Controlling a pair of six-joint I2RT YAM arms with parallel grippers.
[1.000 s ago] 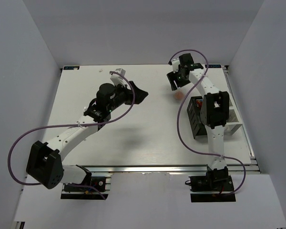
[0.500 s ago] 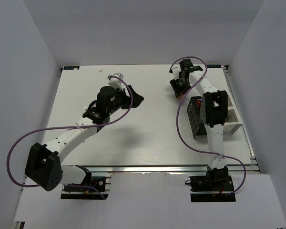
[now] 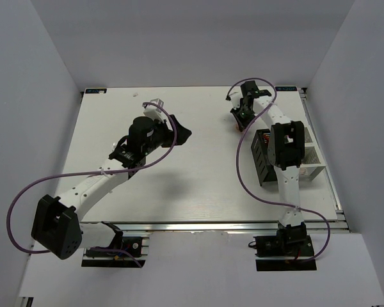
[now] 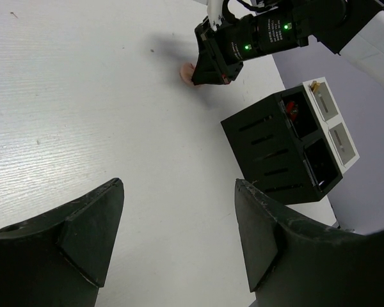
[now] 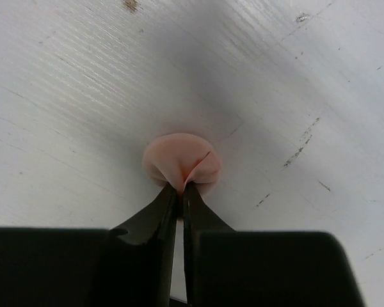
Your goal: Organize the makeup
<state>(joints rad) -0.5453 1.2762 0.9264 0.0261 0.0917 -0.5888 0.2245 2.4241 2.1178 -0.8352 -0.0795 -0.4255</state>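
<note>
A peach-pink round disc (image 5: 182,158) of soft makeup lies on the white table at the back right. My right gripper (image 5: 180,189) is shut on its near edge, and the pinch has folded the disc into a crease. The left wrist view shows the same disc (image 4: 186,71) peeking out from under the right gripper (image 4: 203,78). From above, the right gripper (image 3: 239,122) points down and hides the disc. My left gripper (image 3: 183,133) hovers open over the middle of the table, its fingers (image 4: 89,220) wide apart with nothing between them.
A black-and-white compartment box (image 3: 264,158) stands at the right, just near of the right gripper. It appears again in the left wrist view (image 4: 273,152), with a dark red item (image 4: 293,110) in one slot. White walls enclose the table.
The right gripper came down toward the box onto the disc and closed from wide open to shut on it. The left arm shifted only slightly.
</note>
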